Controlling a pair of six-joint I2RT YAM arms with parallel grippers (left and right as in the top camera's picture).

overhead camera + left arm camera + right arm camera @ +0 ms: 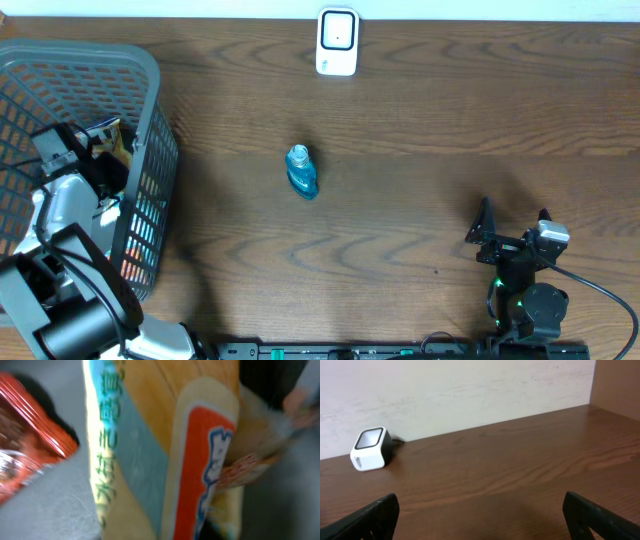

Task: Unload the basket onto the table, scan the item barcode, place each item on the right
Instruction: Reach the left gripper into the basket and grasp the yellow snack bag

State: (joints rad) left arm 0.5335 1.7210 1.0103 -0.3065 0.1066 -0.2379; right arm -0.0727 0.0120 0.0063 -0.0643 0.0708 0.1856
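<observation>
The left gripper is lowered into the grey mesh basket at the table's left edge. Its jaws are nearly shut and still closing, though the fingers themselves are not seen in the left wrist view. That view is filled by a yellow-and-orange snack packet printed with teal characters and an orange-red panel, with a red packet lying beside it on the basket floor. Whether the snack packet is actually pinched cannot be told.

The right gripper is held raised over the right of the table with its jaws spread wide and nothing between them; its dark fingers are seen at either side of the right wrist view.

The white barcode scanner is placed at the table's far edge by the wall, well apart from the basket. A small blue bottle is left lying on the bare wood between the scanner and the front edge.
</observation>
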